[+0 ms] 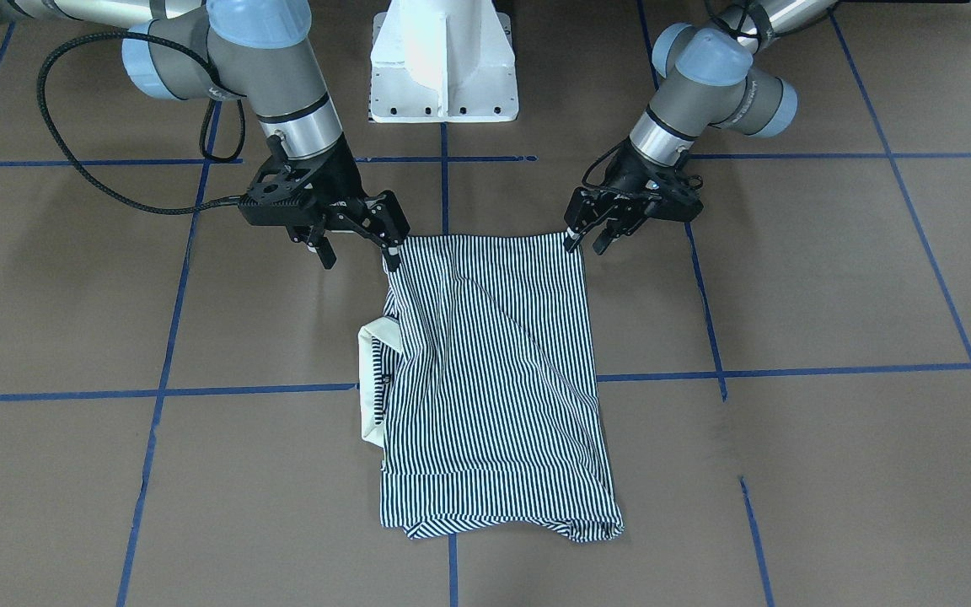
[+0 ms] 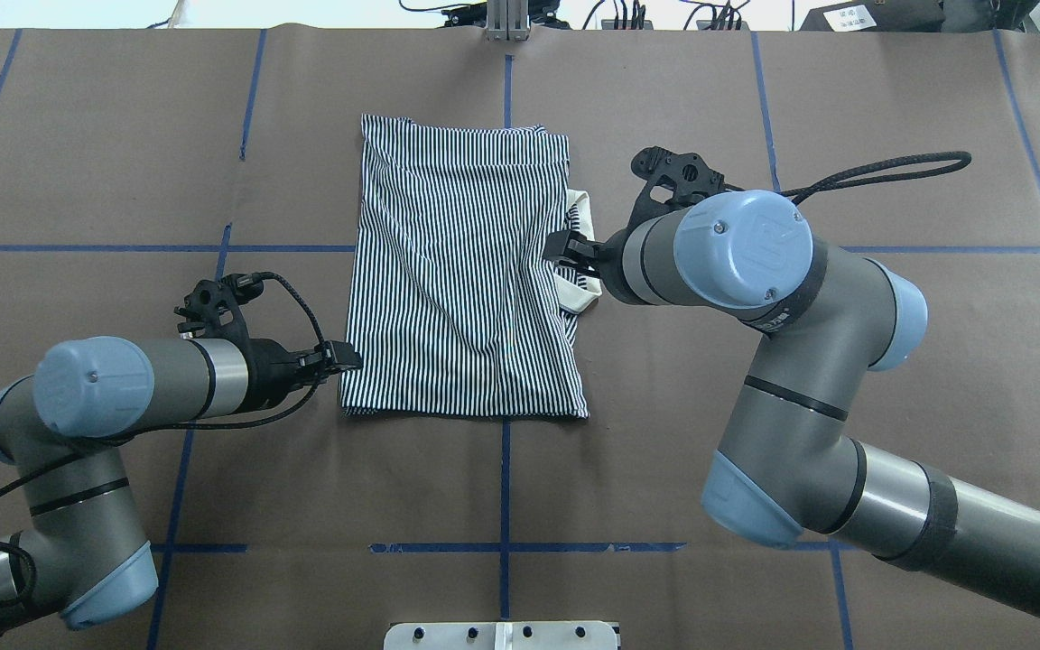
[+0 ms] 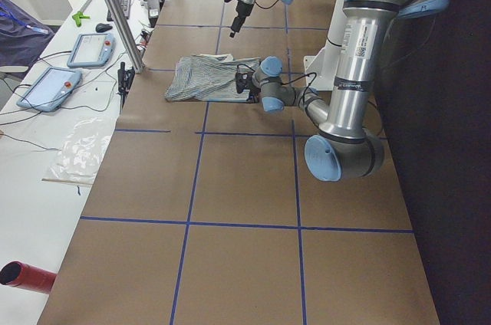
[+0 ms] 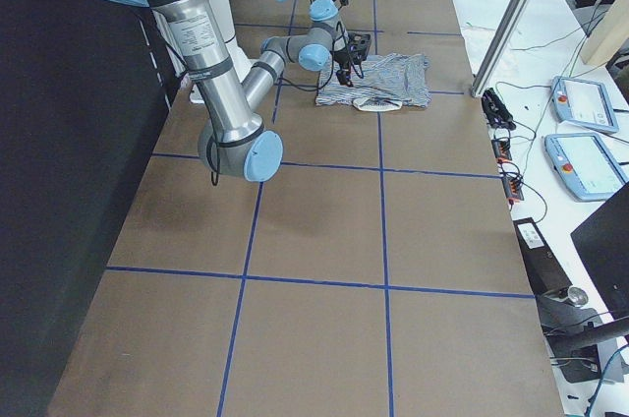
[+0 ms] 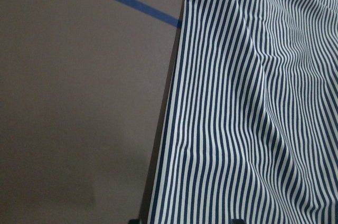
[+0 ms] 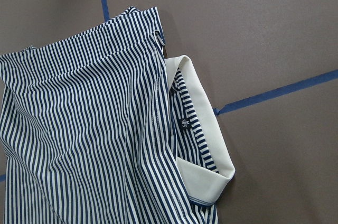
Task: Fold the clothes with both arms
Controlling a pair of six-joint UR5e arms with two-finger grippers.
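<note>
The striped shirt lies flat on the brown table, folded into a rough rectangle. Its cream collar sticks out on the robot's right side. My left gripper is open at the shirt's near left corner, low over the edge. The left wrist view shows that striped edge between the fingertips. My right gripper is open wide above the shirt's right edge, by the collar. Its fingers are well above the cloth. Both grippers hold nothing.
The white pedestal base stands between the arms at the table's robot side. Blue tape lines grid the brown surface. A side bench with tablets, cables and a metal post runs beyond the far edge.
</note>
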